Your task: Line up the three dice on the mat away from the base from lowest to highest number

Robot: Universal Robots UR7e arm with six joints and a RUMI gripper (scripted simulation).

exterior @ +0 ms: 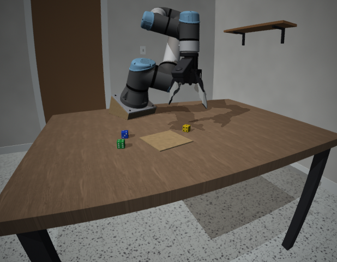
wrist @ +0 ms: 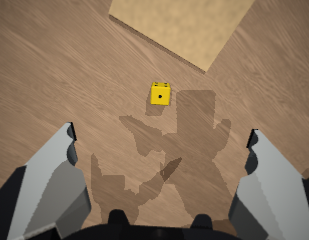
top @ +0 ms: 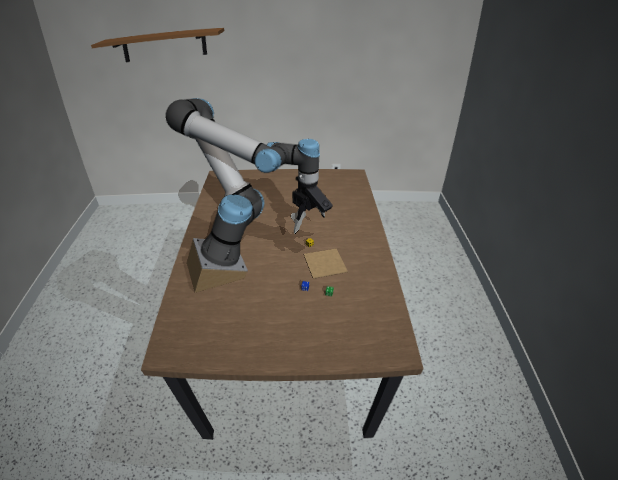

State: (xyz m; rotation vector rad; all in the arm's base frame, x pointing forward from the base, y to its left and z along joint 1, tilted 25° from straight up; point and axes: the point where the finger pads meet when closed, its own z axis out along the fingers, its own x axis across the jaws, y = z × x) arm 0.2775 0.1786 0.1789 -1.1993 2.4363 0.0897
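Note:
The yellow die sits flat on the table, just off the mat; its top shows one pip in the wrist view. The blue die and the green die sit flat on the table off the mat's opposite side, blue nearer the base. Their top numbers are too small to read surely. My gripper is open and empty, above the table near the yellow die, not touching it.
The robot's base block stands at the table's left in the top view. A wall shelf hangs well away from the dice. The arm's shadow lies on the table beside the yellow die.

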